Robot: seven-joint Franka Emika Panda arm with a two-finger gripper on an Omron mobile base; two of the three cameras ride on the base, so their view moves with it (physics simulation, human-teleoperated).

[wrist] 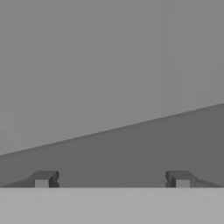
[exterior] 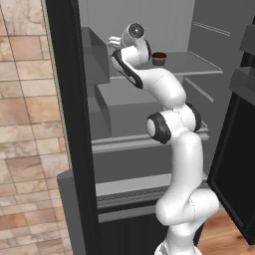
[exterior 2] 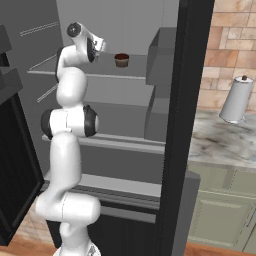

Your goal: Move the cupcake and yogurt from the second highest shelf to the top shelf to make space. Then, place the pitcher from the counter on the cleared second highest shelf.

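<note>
The arm reaches into the open fridge at the height of the second highest shelf (exterior: 199, 64). The cupcake (exterior: 159, 58) stands upright on that shelf, toward the back, just beside the wrist and apart from it. This placement does not yet match the first goal, so the cupcake transfer is judged still to be done.

In the hand view the gripper (wrist: 112, 179) faces bare shelf surface and the rear wall. Its fingertips (wrist: 43, 178) stand wide apart with nothing between them. Spread jaws directed at vacant shelf suggest an approach to an item.

The yogurt cannot be made out; the arm hides much of the shelf area below. The pitcher cannot be made out either.

The counter (exterior 2: 225, 142) lies to the right of the fridge, outside its dark side panel. A white cylinder (exterior 2: 236, 100) with a dark knob stands on it; this is not the pitcher.

Next step, as judged: reach to the cupcake and grasp it.
</note>
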